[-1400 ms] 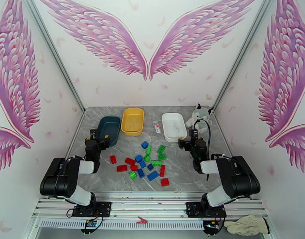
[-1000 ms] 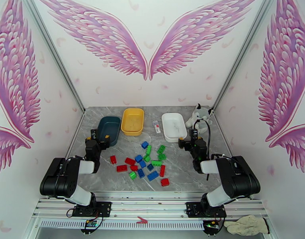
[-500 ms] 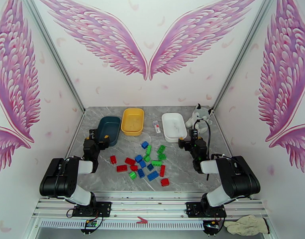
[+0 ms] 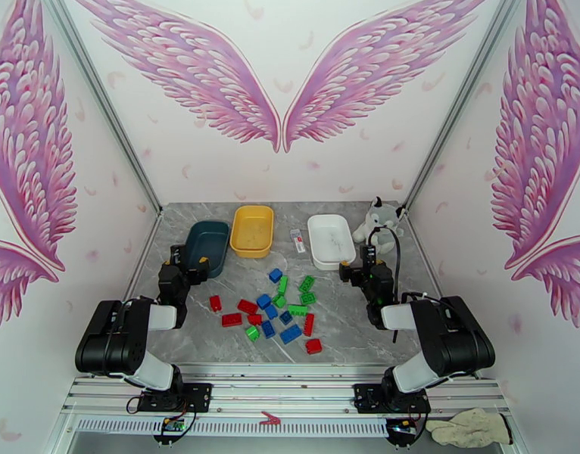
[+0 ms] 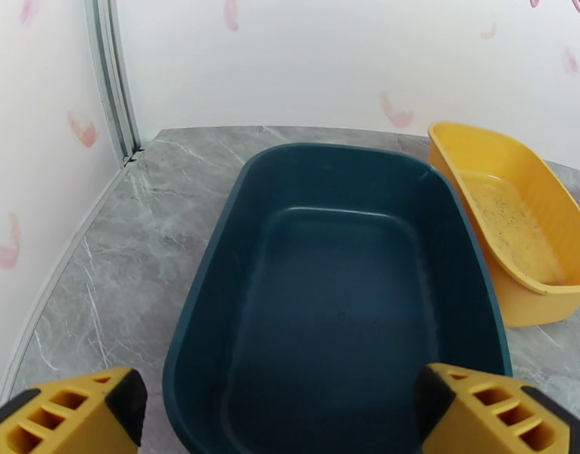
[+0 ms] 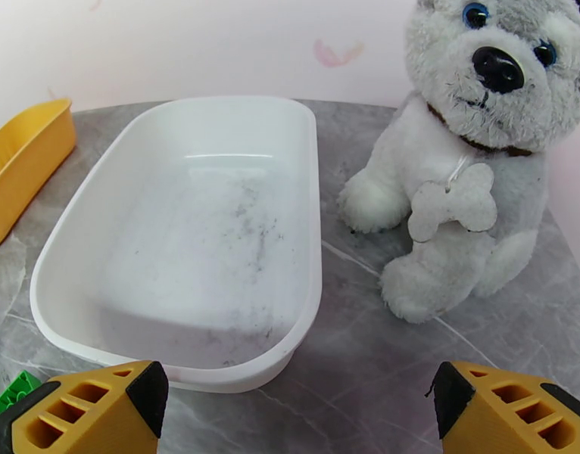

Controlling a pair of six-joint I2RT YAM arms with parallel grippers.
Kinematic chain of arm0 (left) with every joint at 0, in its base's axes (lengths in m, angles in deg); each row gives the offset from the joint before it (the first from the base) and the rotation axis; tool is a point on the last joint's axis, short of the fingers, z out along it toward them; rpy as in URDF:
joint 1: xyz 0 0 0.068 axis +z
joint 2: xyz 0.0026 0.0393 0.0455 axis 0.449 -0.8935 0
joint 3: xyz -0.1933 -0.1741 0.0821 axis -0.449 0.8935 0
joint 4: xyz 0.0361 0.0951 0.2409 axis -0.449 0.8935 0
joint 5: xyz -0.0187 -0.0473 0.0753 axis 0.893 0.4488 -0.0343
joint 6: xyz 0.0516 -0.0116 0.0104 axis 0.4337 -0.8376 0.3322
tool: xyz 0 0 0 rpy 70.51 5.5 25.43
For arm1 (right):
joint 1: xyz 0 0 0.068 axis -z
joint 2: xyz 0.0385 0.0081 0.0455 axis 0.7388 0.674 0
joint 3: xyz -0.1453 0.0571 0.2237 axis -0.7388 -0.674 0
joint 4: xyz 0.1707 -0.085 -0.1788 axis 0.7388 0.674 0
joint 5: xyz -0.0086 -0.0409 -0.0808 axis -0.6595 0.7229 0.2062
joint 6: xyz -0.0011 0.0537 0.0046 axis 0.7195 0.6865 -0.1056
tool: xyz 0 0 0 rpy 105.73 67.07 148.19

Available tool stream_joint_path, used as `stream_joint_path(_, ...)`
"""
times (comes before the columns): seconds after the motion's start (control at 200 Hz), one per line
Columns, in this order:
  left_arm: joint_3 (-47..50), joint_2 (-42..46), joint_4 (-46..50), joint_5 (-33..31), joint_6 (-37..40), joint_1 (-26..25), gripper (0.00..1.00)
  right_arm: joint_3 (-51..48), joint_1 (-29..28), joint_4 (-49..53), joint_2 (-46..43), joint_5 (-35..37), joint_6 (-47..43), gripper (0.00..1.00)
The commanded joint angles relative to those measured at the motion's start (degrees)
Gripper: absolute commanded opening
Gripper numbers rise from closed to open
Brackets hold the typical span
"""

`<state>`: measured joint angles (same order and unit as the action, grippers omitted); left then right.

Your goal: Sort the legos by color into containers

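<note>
Midway across the grey marbled table [image 4: 350,327], the legos [image 4: 279,308] lie in a loose cluster of red, green and blue, on the near side of the 3 containers and between the 2 arms. Behind them stand the dark teal tray [image 4: 208,244] at the left, the yellow tray [image 4: 253,230] just beside it, its floor speckled, and the white tray [image 4: 330,237] apart to the right, its floor scuffed grey. A small white-and-red tube [image 4: 297,240] lies between the yellow and white trays, its print too small to read. A plush husky [image 6: 472,183] with a bone-shaped tag sits just right of the white tray. The left gripper [image 5: 281,399] hangs spread wide at the teal tray's near end, and the right gripper [image 6: 299,391] spread wide at the white tray's near end, both holding nothing. White walls [image 4: 279,107] painted with pink wings enclose the table.
</note>
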<state>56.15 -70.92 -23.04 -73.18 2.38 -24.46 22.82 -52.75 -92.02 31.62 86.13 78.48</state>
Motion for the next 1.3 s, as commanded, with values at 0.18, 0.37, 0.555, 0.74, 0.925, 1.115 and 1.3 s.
stream_joint_path(0.18,3.14,4.38,-3.72,-6.44,-2.98,0.42,0.99,-0.58,-0.05,0.38,-5.68,7.25,2.17,0.99)
stream_joint_path(0.37,3.36,16.61,5.53,-9.02,-1.71,-1.07,0.99,-3.66,-1.2,9.73,-22.22,19.15,8.77,0.99)
stream_joint_path(0.555,3.98,40.64,23.3,-13.07,-13.59,-2.46,0.99,2.17,-1.17,36.1,-39.88,19.15,22.88,0.99)
stream_joint_path(0.74,-1.89,55.81,41.45,-1.83,-25.02,-3.97,0.99,21.3,-1.38,63.54,-36.94,1.11,29.27,0.99)
stream_joint_path(0.925,-15.92,55.35,62.65,-10.63,-38.9,-10.05,0.99,29.04,-1.32,75.88,-32.67,-6.68,34.45,0.99)
stream_joint_path(1.115,-13.65,60.41,63.6,-6.34,-31.05,-14.15,0.99,19.73,-0.92,66.98,-40.96,-10.88,37.64,0.99)
stream_joint_path(1.3,-10.07,63.02,57.24,3.15,-27.98,-13.38,0.99,18.02,-1.88,59.96,-38.34,-20.66,38.81,0.99)
